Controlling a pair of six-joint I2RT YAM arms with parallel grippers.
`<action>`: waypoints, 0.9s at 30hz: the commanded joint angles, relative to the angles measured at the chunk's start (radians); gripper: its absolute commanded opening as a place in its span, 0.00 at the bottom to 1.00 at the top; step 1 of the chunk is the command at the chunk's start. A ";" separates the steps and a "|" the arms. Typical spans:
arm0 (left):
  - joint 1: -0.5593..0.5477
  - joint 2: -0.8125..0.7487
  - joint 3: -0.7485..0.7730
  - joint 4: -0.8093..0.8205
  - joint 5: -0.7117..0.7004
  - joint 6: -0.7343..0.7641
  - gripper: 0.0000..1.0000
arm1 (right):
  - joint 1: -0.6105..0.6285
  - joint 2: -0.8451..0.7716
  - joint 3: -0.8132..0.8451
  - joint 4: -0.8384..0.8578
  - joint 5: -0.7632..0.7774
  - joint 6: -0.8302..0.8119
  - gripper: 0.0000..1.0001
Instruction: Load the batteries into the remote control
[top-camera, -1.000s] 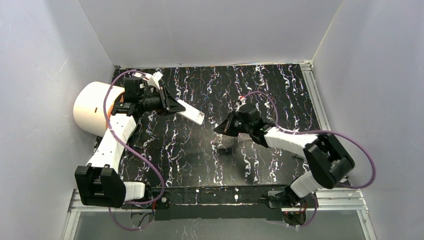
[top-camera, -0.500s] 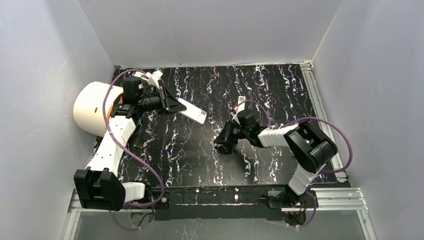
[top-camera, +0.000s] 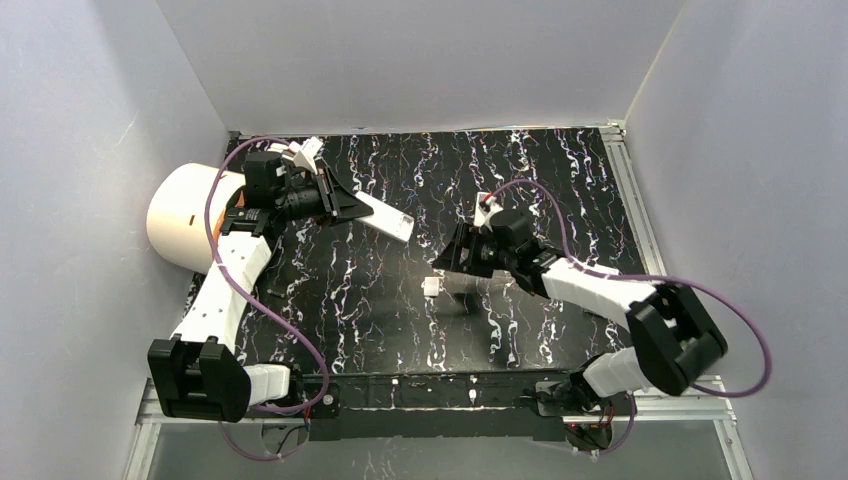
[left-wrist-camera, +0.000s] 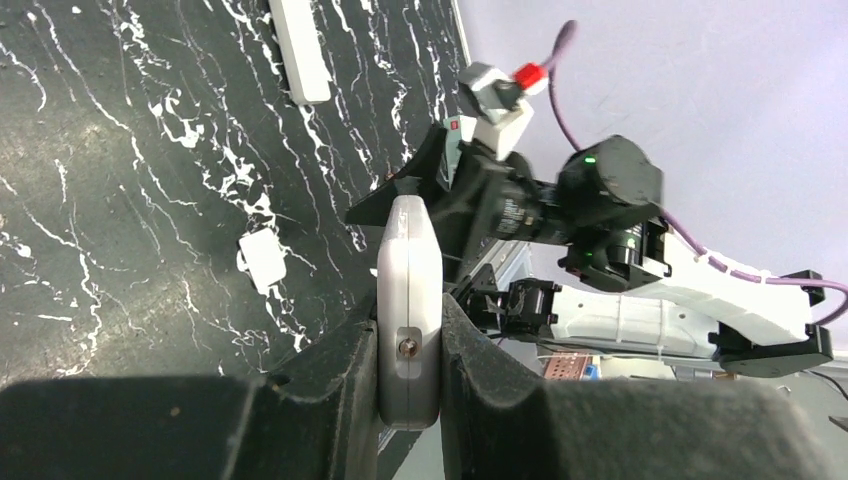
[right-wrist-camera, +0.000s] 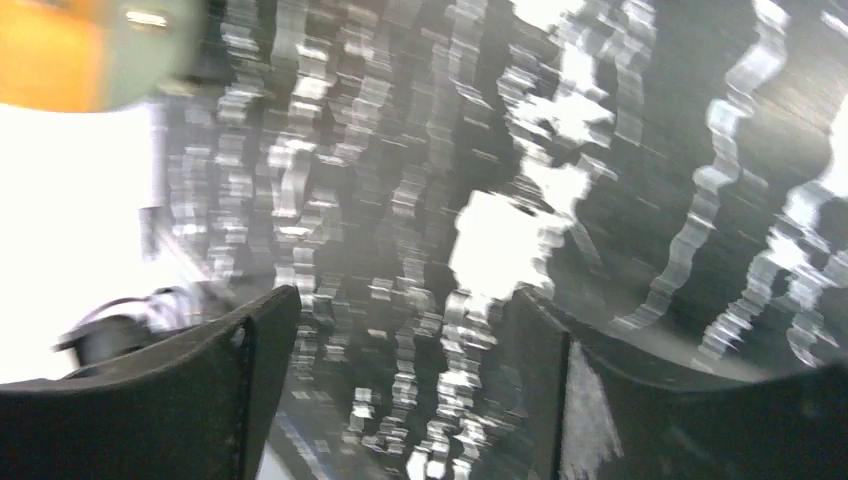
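Left gripper (top-camera: 350, 205) clamped on the white remote (top-camera: 388, 217), held off the table (top-camera: 560, 170), back-left. Right gripper (top-camera: 447, 262) spread wide, holding nothing, near a small white piece (top-camera: 432, 287) mid-table.

Your left gripper (left-wrist-camera: 408, 340) has the remote control (left-wrist-camera: 408, 250) between its jaws, jutting out ahead of them. A small flat piece (top-camera: 431, 287) lies on the table (top-camera: 560, 170), just under your right gripper (top-camera: 440, 263), below its spread jaws. The big cylinder (top-camera: 185, 225) sits to the left of your left jaws.
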 joint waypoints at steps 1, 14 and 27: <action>0.001 -0.066 -0.009 0.120 0.067 -0.087 0.00 | 0.000 -0.147 -0.007 0.346 -0.219 0.006 0.90; -0.009 -0.155 -0.034 0.365 0.250 -0.228 0.00 | 0.035 -0.191 0.025 0.813 -0.231 0.300 0.94; -0.025 -0.180 -0.008 0.367 0.302 -0.270 0.03 | 0.047 -0.102 0.052 1.042 -0.281 0.414 0.20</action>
